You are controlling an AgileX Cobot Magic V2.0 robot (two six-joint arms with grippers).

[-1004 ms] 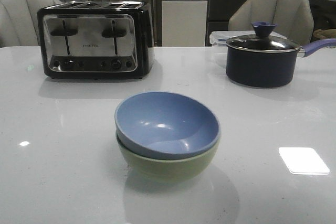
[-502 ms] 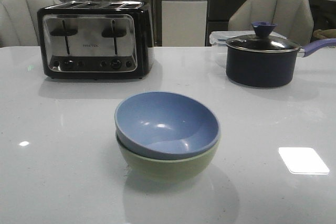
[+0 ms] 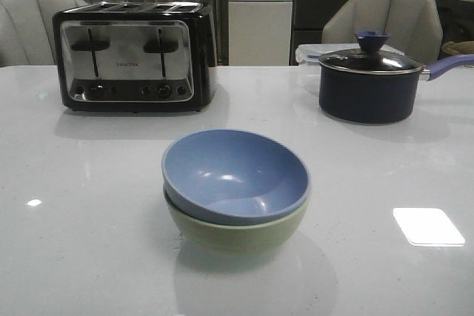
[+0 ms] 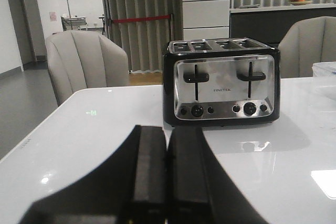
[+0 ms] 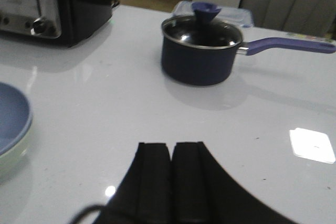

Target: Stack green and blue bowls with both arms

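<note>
The blue bowl (image 3: 233,174) sits nested inside the green bowl (image 3: 237,236) at the middle of the white table, slightly tilted. Neither arm shows in the front view. In the left wrist view my left gripper (image 4: 168,132) is shut and empty, above the table's left side, facing the toaster. In the right wrist view my right gripper (image 5: 171,146) is shut and empty above the table; the stacked bowls show at that frame's edge, the blue bowl (image 5: 10,116) over the green bowl (image 5: 16,156), well apart from the fingers.
A black and chrome toaster (image 3: 133,57) stands at the back left. A dark navy saucepan (image 3: 368,86) with a lid and purple-blue handle stands at the back right, a clear container (image 3: 309,52) behind it. Chairs stand beyond the table's far edge.
</note>
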